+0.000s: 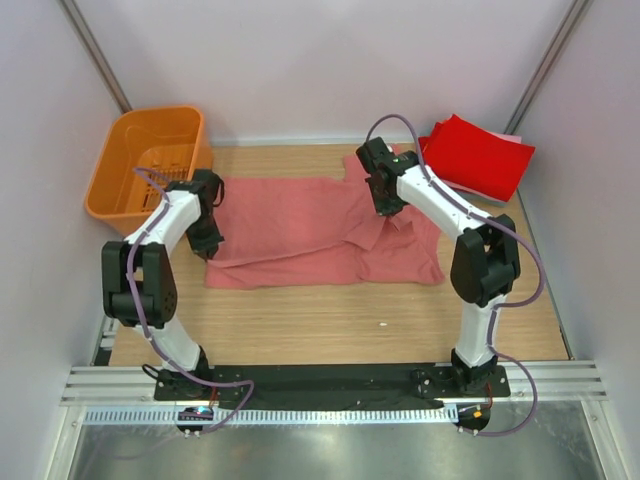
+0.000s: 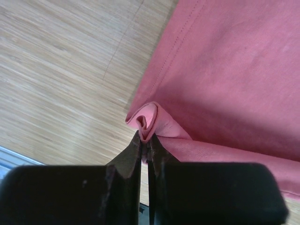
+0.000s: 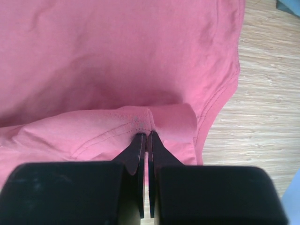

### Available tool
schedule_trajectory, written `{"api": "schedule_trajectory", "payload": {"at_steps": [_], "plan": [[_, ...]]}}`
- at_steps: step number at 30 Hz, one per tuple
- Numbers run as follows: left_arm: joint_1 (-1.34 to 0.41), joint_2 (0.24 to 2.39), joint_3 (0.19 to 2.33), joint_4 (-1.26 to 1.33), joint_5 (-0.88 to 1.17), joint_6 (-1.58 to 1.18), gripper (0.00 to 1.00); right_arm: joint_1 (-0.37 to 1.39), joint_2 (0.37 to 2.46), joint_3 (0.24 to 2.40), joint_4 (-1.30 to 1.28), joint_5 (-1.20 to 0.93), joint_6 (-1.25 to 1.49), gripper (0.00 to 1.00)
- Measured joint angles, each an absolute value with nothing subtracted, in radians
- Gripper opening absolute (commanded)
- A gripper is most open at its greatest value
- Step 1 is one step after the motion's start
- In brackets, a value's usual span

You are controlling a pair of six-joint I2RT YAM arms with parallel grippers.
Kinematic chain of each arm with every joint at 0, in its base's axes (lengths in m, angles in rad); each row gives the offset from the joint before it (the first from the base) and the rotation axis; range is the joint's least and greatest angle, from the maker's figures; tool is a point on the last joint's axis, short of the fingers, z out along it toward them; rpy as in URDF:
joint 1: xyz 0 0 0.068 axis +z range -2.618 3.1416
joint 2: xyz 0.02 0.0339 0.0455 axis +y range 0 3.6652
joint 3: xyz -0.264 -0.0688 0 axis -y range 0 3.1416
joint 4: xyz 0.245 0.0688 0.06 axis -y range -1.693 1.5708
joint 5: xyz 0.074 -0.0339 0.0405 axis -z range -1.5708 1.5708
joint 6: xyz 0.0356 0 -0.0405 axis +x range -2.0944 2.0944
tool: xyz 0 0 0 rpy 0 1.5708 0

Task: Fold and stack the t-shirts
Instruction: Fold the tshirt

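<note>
Pink shirt (image 1: 300, 235): salmon, short-sleeved, spread across the middle of the table (image 1: 330, 320) — creased and bunched toward its right side.
Left gripper (image 2: 146, 139): clenched on a curled corner of the shirt's hem.
Right gripper (image 3: 146, 136): pinching a raised fold beside a stitched seam.
Red shirt (image 1: 478, 152): folded flat — far right corner.
Basket (image 1: 120, 170): orange, far left.
</note>
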State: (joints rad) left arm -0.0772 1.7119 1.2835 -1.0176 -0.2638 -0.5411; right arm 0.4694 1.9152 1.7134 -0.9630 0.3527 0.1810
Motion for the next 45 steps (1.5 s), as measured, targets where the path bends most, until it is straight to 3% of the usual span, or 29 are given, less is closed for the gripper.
{"api": "schedule_trajectory", "payload": {"at_steps": [3,6,8,9,10,13,16,19,24,28,34,40,45], "plan": [[-0.079,1.729,1.313,-1.023,-0.273,-0.537,0.08,0.469,1.949,1.713,-0.962,0.373,0.178,0.01],[-0.079,1.747,1.343,-1.025,-0.282,-0.532,0.21,0.468,1.972,1.72,-0.961,0.397,0.17,0.01],[-0.079,1.762,1.362,-1.027,-0.282,-0.524,0.4,0.464,1.993,1.743,-0.964,0.402,0.164,0.04],[-0.079,1.772,1.374,-1.028,-0.28,-0.519,0.46,0.459,2.011,1.764,-0.965,0.404,0.163,0.11],[-0.08,1.782,1.384,-1.028,-0.28,-0.517,0.53,0.453,2.027,1.784,-0.966,0.405,0.165,0.4],[-0.089,1.794,1.408,-1.031,-0.281,-0.521,0.56,0.429,2.083,1.856,-0.97,0.42,0.17,0.78],[-0.102,1.787,1.431,-1.042,-0.291,-0.525,0.56,0.406,2.12,1.909,-0.979,0.46,0.171,0.9],[-0.122,1.737,1.425,-1.048,-0.299,-0.537,0.56,0.387,2.107,1.911,-0.984,0.485,0.184,0.93],[-0.138,1.497,1.256,-1.001,-0.26,-0.574,0.73,0.337,1.877,1.65,-0.898,0.395,0.242,0.93],[-0.131,1.315,1.064,-0.934,-0.137,-0.635,0.74,0.241,1.514,1.32,-0.794,0.228,0.336,0.93],[-0.131,1.289,0.87,-0.841,-0.047,-0.741,0.69,0.165,1.152,0.968,-0.676,0.11,0.5,0.91],[-0.131,1.262,0.78,-0.754,-0.085,-0.828,0.69,0.09,1.11,0.791,-0.646,0.023,0.587,0.87],[-0.131,1.246,0.744,-0.708,-0.142,-0.859,0.7,0.015,1.119,0.711,-0.588,-0.031,0.608,0.77]]}}
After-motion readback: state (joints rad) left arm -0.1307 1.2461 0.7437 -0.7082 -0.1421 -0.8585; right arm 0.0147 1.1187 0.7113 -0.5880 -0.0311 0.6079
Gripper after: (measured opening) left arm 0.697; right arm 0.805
